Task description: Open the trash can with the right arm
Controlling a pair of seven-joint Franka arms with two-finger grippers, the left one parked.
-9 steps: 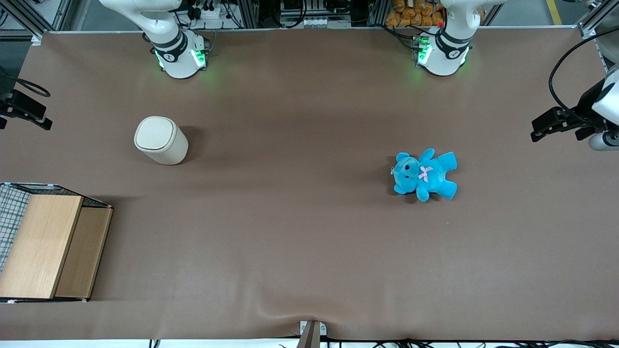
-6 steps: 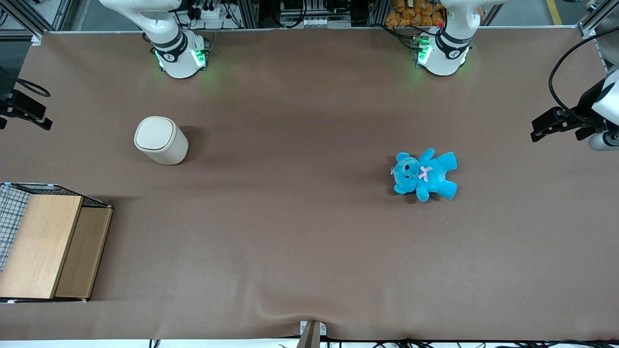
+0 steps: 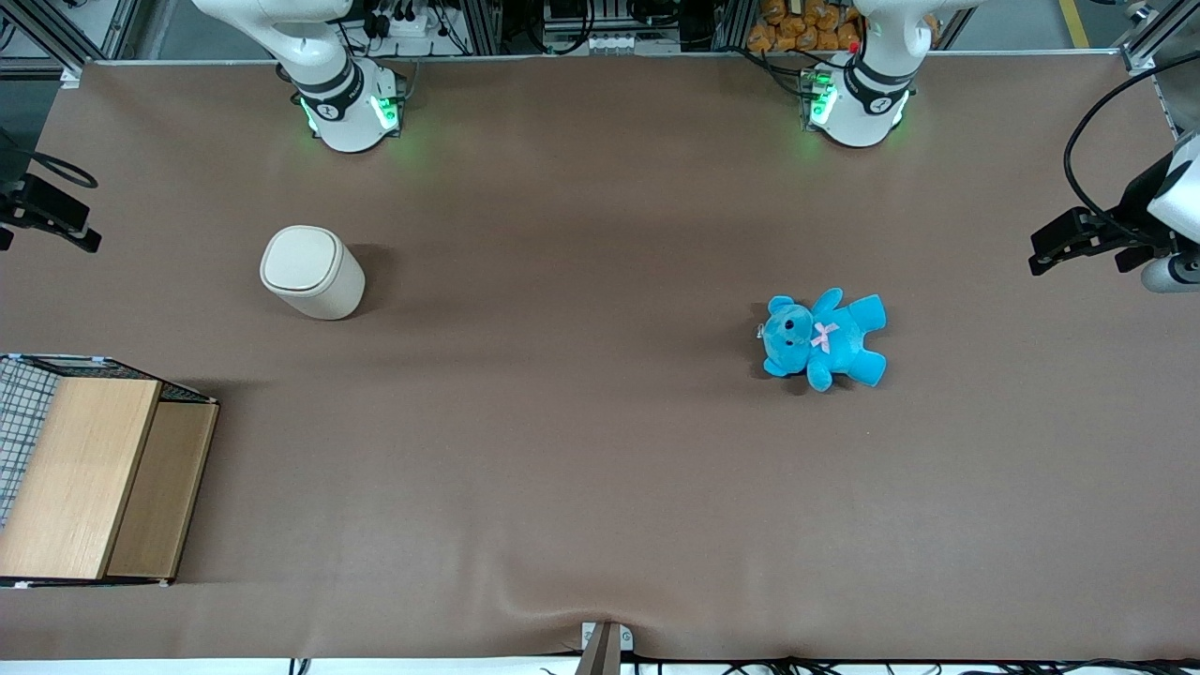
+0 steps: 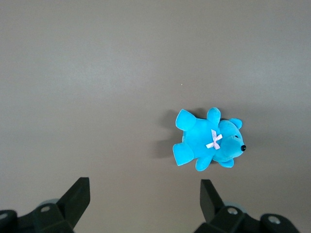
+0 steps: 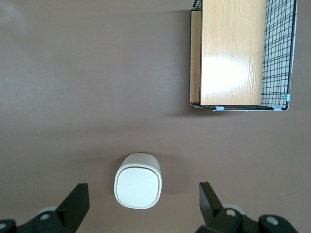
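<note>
The trash can is a small cream-white bin standing upright on the brown table, its rounded-square lid shut flat. It also shows from above in the right wrist view. The right arm's gripper hangs high over the table, well above the trash can and touching nothing. Its two black fingers are spread wide open and empty, with the lid showing between them. In the front view the gripper shows at the working arm's end of the table.
A wooden box in a black wire basket sits nearer the front camera than the trash can, and shows in the right wrist view. A blue teddy bear lies toward the parked arm's end of the table.
</note>
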